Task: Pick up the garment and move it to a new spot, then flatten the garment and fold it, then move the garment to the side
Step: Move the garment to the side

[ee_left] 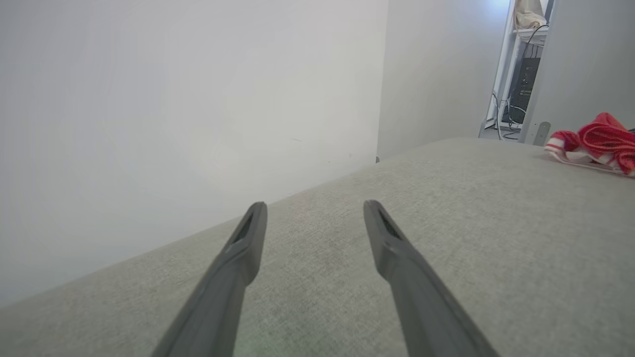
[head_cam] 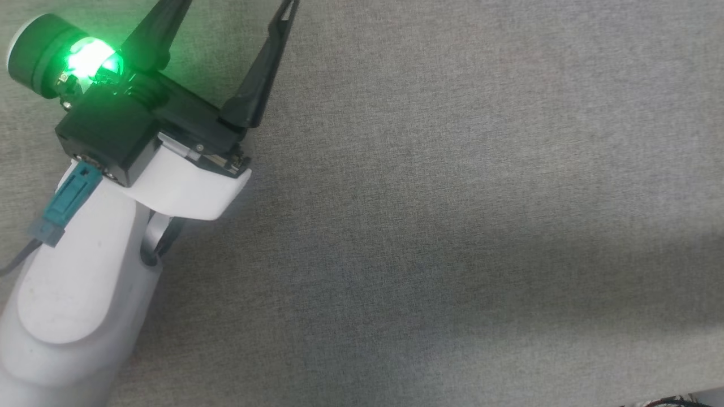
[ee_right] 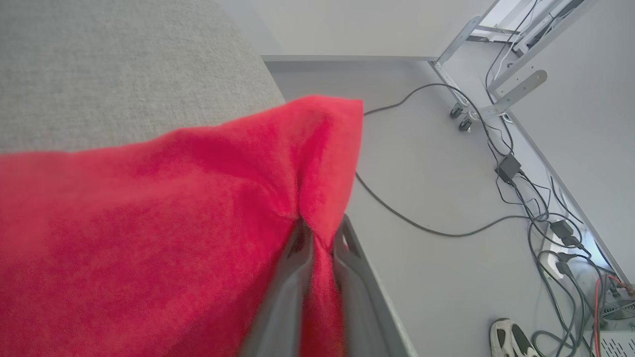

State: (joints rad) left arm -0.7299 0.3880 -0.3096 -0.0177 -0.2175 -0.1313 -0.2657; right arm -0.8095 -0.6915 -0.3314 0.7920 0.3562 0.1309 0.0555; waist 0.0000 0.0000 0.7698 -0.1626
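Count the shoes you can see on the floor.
1: a white shoe at the right wrist view's bottom edge, beside the cables. The red jersey may hide others.

The head camera looks almost straight down, close over the grey fabric table (head_cam: pixel 452 198), the left gripper (head_cam: pixel 235 7) at its upper left. The left wrist camera sits low, facing along that same table top toward its far edge and a white wall (ee_left: pixel 173 99), the red garment (ee_left: pixel 600 141) far off at right. The right wrist camera, close behind that garment, faces past the table's corner down to the floor (ee_right: pixel 436 198).
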